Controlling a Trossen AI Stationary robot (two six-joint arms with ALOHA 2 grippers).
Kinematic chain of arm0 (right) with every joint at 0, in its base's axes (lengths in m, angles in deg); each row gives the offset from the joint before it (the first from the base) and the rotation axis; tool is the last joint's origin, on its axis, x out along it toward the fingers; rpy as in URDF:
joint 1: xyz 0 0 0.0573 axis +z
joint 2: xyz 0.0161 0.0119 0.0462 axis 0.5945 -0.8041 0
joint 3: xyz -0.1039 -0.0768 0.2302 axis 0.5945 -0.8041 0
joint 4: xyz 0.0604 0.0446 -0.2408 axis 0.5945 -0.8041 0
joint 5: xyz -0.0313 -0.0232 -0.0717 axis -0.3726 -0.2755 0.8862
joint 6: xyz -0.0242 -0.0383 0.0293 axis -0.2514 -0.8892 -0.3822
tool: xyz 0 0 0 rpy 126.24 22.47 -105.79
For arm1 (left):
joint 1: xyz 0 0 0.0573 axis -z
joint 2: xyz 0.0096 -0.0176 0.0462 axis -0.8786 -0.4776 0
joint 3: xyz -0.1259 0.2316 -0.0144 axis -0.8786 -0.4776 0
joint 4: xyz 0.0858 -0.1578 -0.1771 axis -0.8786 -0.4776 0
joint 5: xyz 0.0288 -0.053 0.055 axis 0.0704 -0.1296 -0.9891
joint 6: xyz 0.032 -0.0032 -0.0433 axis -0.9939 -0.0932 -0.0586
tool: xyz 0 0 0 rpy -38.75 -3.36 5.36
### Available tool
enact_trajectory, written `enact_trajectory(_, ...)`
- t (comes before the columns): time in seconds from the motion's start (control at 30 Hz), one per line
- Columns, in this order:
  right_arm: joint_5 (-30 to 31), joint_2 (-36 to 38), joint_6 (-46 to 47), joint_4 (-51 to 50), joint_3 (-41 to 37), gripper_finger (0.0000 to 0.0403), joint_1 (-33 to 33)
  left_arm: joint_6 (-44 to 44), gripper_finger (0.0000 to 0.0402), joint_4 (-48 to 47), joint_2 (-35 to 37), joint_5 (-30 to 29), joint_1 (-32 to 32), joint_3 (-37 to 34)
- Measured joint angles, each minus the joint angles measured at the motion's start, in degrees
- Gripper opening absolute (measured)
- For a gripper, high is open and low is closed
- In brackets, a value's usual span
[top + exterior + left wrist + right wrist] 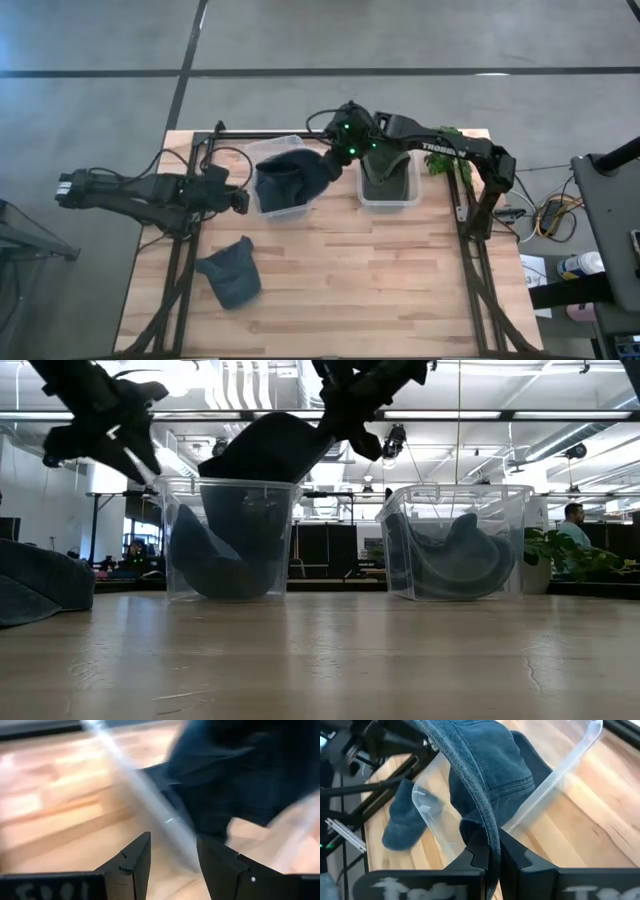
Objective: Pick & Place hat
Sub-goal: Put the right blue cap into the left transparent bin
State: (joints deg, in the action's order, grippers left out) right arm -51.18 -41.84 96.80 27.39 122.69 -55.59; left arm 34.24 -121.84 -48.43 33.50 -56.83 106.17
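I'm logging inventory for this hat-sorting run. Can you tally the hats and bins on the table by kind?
Hats: 3 (2 dark blue, 1 dark olive green). One is held by the right hand over the left bin, one lies in the right bin, one lies loose on the table.
Clear plastic bins: 2.
Total: 5.

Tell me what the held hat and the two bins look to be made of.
Hat in the right hand: seemingly blue denim-like cotton, matte, with visible stitched seams and a faded weave. Left bin and right bin: apparently clear rigid plastic, glossy; the contents show through their walls, and the rims catch light.
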Motion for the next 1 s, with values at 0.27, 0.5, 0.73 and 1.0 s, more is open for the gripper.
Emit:
enact_trajectory(0.27, 0.1, 0.1, 1.3, -0.3, 0.0, 0.0013, 4.2, 2.4, 0.0153, 1.0, -1.1, 2.0, 0.0, -3.4)
enact_trajectory(0.5, -3.8, 0.1, 6.7, -5.5, 0.3, 0.0013, 7.7, -0.3, 0.0153, 18.0, -5.2, 13.8, 0.0, -10.9)
enact_trajectory(0.73, -10.6, 0.2, 7.6, -12.6, 0.3, 0.0013, 13.6, -3.2, 0.0153, 25.5, -6.8, 17.7, 0.1, -12.7)
enact_trajectory(1.0, -10.0, 1.8, 1.7, -14.1, 5.1, 0.0013, 15.9, -11.7, 0.0153, 34.7, -6.1, 17.4, 0.1, -12.4)
